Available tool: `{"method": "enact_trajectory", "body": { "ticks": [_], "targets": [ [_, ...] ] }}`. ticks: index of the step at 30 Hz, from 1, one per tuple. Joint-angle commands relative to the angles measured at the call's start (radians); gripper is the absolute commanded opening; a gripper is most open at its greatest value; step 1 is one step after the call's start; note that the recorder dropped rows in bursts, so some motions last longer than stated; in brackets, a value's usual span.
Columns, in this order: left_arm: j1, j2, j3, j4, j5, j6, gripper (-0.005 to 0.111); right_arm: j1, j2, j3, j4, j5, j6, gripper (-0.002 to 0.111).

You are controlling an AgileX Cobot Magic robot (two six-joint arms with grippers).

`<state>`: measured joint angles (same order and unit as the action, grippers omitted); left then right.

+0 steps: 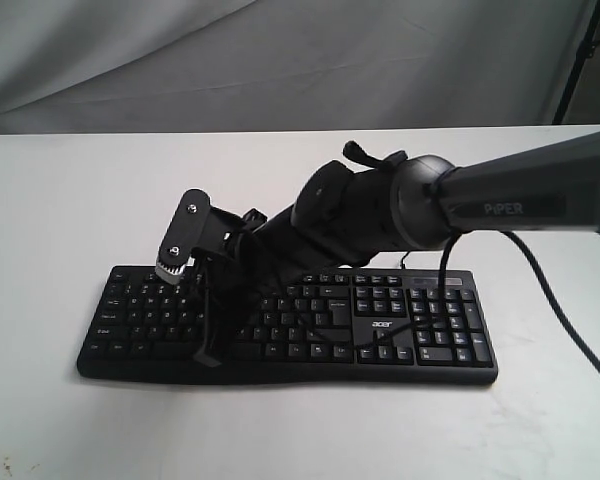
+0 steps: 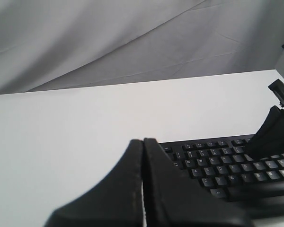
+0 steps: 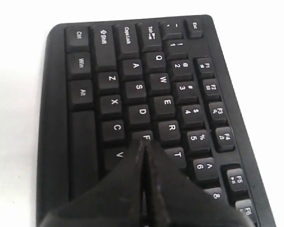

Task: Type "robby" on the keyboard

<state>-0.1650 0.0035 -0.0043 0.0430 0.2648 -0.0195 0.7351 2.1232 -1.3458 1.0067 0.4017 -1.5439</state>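
The wide black keyboard [image 1: 420, 330] with white legends lies lengthwise on the white table [image 1: 60, 200]. My right arm reaches across it from the right. My right gripper [image 1: 210, 352] points down over the left letter block. In the right wrist view the right gripper [image 3: 146, 142] is shut with nothing in it, and its tips cover the near edge of the F key [image 3: 142, 135], between V and T on the keyboard [image 3: 85, 71]. My left gripper [image 2: 143, 140] is shut and empty, off the Esc end of the keyboard [image 2: 217, 161]. The exterior view does not show it.
The right arm's black cable [image 1: 545, 285] hangs past the keyboard's number-pad end. A grey cloth backdrop [image 1: 280, 60] stands behind the table's far edge. A dark stand leg [image 1: 585, 60] shows at the far right.
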Motion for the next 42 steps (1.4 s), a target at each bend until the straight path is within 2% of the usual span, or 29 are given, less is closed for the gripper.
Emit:
{"method": "enact_trajectory", "body": {
  "ticks": [1, 10, 42],
  "targets": [
    [-0.006, -0.003, 0.004, 0.005, -0.005, -0.003, 0.000, -0.024, -0.010, -0.007, -0.015, -0.014, 0.002, 0.000],
    [-0.006, -0.003, 0.004, 0.005, -0.005, -0.003, 0.000, -0.061, 0.031, -0.097, -0.011, 0.080, 0.009, 0.000],
    [-0.006, -0.003, 0.004, 0.005, -0.005, -0.003, 0.000, -0.095, 0.080, -0.098, 0.008, 0.097, -0.010, 0.000]
  ]
}}
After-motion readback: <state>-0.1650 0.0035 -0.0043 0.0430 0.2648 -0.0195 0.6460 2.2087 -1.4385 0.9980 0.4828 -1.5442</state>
